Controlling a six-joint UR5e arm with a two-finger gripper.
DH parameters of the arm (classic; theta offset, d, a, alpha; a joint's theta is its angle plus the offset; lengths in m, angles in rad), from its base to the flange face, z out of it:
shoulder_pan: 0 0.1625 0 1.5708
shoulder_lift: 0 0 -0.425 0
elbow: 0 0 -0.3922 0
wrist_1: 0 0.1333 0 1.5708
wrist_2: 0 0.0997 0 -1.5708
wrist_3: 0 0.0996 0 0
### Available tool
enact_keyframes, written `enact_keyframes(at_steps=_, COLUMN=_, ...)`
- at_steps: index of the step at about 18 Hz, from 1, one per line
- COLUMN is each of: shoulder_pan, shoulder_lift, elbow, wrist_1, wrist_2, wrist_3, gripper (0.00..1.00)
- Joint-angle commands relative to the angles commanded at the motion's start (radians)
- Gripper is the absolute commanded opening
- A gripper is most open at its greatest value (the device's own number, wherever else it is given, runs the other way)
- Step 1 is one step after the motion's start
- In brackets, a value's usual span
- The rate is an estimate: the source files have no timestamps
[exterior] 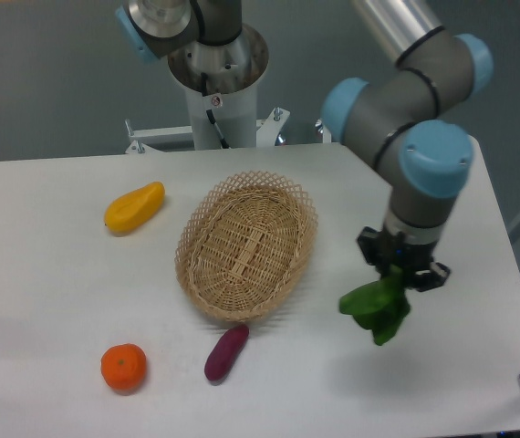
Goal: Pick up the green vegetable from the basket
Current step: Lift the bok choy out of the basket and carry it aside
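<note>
Basket (246, 249) as reference, left to right. Yellow-orange oblong fruit (134, 206) lies on the white surface (50, 265) to the basket's upper left, well apart from it. Orange round fruit (123, 367) sits lower left of the basket, also apart. Purple oblong vegetable (226, 352) lies just below the basket's near rim, close to it but contact can't be confirmed. Basket is the oval wicker one, long axis tilted, nothing visible inside it. Robot base column (216, 87) stands behind the basket at the far edge of the surface. Arm reaches over to the right of the basket, wrist pointing down. Tool (402, 272) is right of the basket and well clear of its rim, clamped on the green vegetable (376, 307), gripping the upper end. Dark green leaves hang below the tool, off the surface, with a faint shadow underneath and slightly lower. Pale stalk end is not distinguishable, hidden at the fingers. Green vegetable is outside the basket, over bare surface to the right of it.
</note>
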State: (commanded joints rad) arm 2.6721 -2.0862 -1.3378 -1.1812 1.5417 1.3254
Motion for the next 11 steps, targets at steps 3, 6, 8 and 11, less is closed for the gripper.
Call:
enact_keyframes(at_steps=3, shoulder_pan=0.003, shoulder_lift=-0.028, elbow=0.032, wrist_1=-0.006, wrist_2=0.005, wrist_3=0.0, gripper=0.27)
enact_keyframes(at_steps=6, shoulder_pan=0.003, shoulder_lift=-0.031, elbow=0.035, wrist_1=-0.006, wrist_2=0.018, wrist_3=0.012, gripper=0.27)
enact_keyframes(at_steps=8, shoulder_pan=0.003, shoulder_lift=-0.032, elbow=0.037, wrist_1=-0.006, wrist_2=0.018, wrist_3=0.018, gripper=0.27)
enact_keyframes(at_steps=11, shoulder_pan=0.003, shoulder_lift=-0.035, elbow=0.037, wrist_1=-0.006, wrist_2=0.017, wrist_3=0.018, gripper=0.27)
